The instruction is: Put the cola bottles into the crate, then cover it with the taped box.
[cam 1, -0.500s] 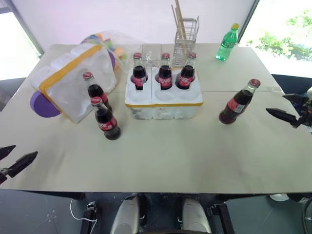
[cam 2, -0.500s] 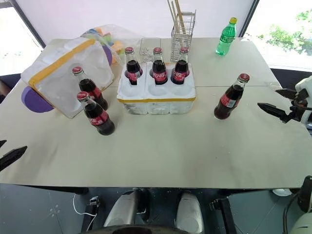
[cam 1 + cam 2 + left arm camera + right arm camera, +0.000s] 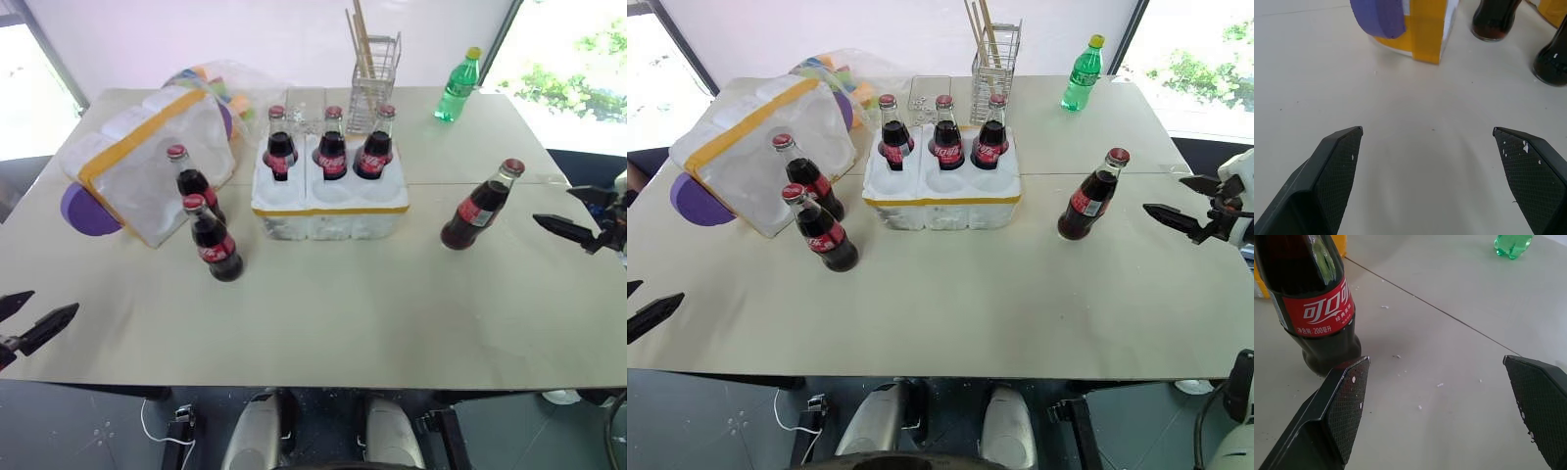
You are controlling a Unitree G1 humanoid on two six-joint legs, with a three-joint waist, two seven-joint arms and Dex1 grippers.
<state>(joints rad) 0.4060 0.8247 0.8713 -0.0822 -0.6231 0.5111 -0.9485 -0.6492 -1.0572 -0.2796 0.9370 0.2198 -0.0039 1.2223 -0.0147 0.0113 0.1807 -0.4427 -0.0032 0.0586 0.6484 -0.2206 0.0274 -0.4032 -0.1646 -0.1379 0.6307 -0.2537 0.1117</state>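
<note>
Right claw: the right gripper (image 3: 1185, 206) hangs at the table's 3 o'clock edge, its two black fingers spread wide apart and holding nothing; its tips point toward 9 o'clock, at the lone cola bottle.
Left claw: the left gripper (image 3: 29, 318) sits low at about 8 o'clock, off the table's near corner, fingers also spread wide and empty.
Lone bottle: one cola bottle (image 3: 1088, 197) stands upright on the bare table at 3 o'clock from the crate, near the right gripper but apart from it; in the right wrist view it (image 3: 1311, 298) stands beside one finger, not between the two.
Crate: the low white crate (image 3: 942, 186) with its yellow band sits just past the table's centre, toward 12 o'clock.
Bottles in crate: three cola bottles (image 3: 944, 134) stand upright in the back row of wells; the front row is empty.
Pair of bottles: two more (image 3: 204, 227) stand on the table at 9 o'clock from the crate, close together.
Taped box: the white box (image 3: 147, 162) with yellow stripes lies tilted at 10 o'clock, just behind that pair.
Purple disc: a purple round thing (image 3: 83, 211) peeks from under the box's left end.
Green bottle: a green bottle (image 3: 458, 86) stands at 1 o'clock, well apart.
Wire rack: a wire holder (image 3: 373, 85) with sticks stands just behind the crate.
</note>
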